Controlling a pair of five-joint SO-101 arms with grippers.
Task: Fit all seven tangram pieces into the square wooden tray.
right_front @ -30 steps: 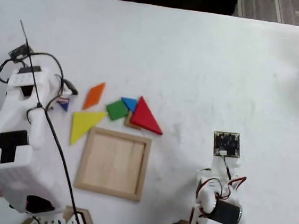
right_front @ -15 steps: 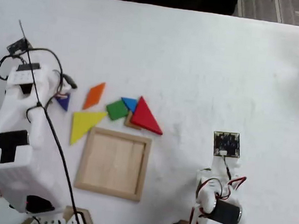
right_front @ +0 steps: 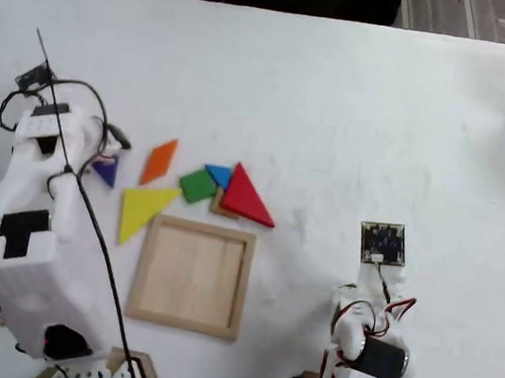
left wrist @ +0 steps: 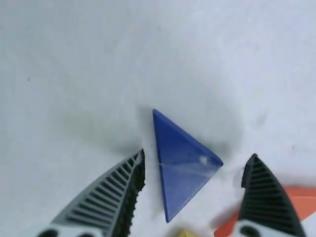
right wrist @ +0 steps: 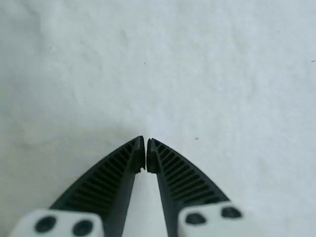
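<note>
Tangram pieces all lying loose on the white table (right_front: 352, 100), outside the square wooden tray (right_front: 191, 277).

Quick rundown from the high view:
- just beside the tray's far left corner, yellow big triangle (right_front: 140, 210)
- beyond the far right corner, red big triangle (right_front: 246, 197), sitting partly on top of a brown piece (right_front: 221, 208) (can't tell that one's shape)
- tucked against the red one's left side, green square (right_front: 198, 185) and light-blue small triangle (right_front: 219, 176)
- a bit apart to the left of those and tilted, orange parallelogram (right_front: 159, 161)
- farthest left, dark blue small triangle (right_front: 105, 170), right by the left arm (right_front: 32, 220)

Over to the left gripper (left wrist: 196, 158): hanging right above that dark blue triangle, fingers spread wide, one on each side, with the piece flat on the table between them. Looks like a sliver of gap on both sides, but hard to say about actual contact. Corner of the orange parallelogram peeking in behind one finger in the wrist view.

As for the right gripper (right wrist: 145, 142): parked over bare table, fingers pinched together tip to tip, holding nothing. Folded up by the near edge of the table, right arm (right_front: 370, 346), well apart from tray and pieces.
</note>
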